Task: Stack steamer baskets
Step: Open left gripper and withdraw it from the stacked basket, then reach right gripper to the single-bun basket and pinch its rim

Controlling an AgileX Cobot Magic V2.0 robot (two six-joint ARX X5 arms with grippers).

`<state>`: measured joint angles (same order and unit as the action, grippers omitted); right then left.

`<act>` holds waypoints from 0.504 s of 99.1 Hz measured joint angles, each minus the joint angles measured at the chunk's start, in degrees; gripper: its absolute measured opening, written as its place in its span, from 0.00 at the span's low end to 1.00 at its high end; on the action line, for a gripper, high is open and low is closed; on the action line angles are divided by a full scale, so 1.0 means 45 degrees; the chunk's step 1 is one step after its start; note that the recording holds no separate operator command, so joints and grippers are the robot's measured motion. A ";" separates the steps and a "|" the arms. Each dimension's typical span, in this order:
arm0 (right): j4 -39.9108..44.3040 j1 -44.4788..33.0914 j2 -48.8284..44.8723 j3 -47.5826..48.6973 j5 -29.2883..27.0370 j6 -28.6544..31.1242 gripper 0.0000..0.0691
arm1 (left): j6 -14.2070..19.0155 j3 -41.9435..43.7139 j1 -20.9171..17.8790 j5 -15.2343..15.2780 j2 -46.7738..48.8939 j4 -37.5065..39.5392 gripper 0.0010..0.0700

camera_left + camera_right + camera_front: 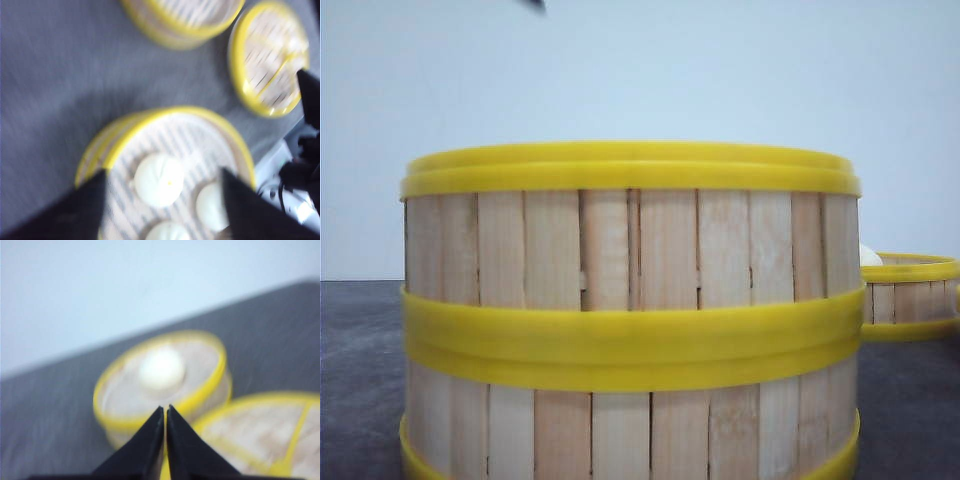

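Two steamer baskets (630,330) stand stacked one on the other close to the front camera, pale slats between yellow rims. In the blurred left wrist view my left gripper (162,171) hangs open above that stack (150,120), whose top basket holds three white buns (159,180); the fingers (85,205) do not touch it. My right gripper (166,408) is shut on nothing, pointing at a single basket (125,405) with one bun (161,367) inside. That single basket (910,295) sits at the far right in the front view.
A round lid (270,60) with a yellow rim and cross lies flat on the grey cloth beside the single basket (182,20); the lid (265,435) also shows in the right wrist view. Dark arm hardware (310,100) and cables are at the table edge.
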<state>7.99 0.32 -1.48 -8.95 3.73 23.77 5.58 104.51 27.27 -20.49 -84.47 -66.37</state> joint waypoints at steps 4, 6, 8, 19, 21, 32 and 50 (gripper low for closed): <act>0.0010 0.0000 -0.0287 -0.0491 -0.0214 0.0155 0.01 | -0.0029 0.0005 0.0015 0.0753 0.0743 0.0185 0.06; 0.0029 0.0000 -0.0471 -0.0753 -0.0248 0.0180 0.01 | -0.0049 0.0010 0.0024 0.1151 0.1122 0.0282 0.05; 0.0063 0.0000 -0.0690 -0.1025 -0.0282 0.0223 0.01 | -0.0058 0.0029 0.0029 0.1515 0.1486 0.0369 0.04; 0.0763 -0.0005 -0.2429 -0.2973 -0.0340 0.0121 0.01 | -0.0049 0.0141 0.0015 0.2909 0.3327 0.0714 0.02; 0.1020 -0.0005 -0.2861 -0.3424 -0.0306 0.0029 0.01 | -0.0049 0.0151 0.0015 0.3099 0.3614 0.0719 0.02; 0.3011 -0.0005 -0.5765 -0.6251 0.0063 -0.0855 0.02 | -0.0044 0.0151 0.0015 0.3619 0.4833 0.0695 0.02; 0.7383 -0.0053 -1.1851 -1.1783 0.0423 -0.2531 0.53 | -0.0044 0.0151 0.0015 0.3623 0.6251 0.0044 0.02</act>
<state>41.21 0.08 -54.81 -61.98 5.63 12.38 5.39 105.19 27.33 -4.19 -56.34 -66.17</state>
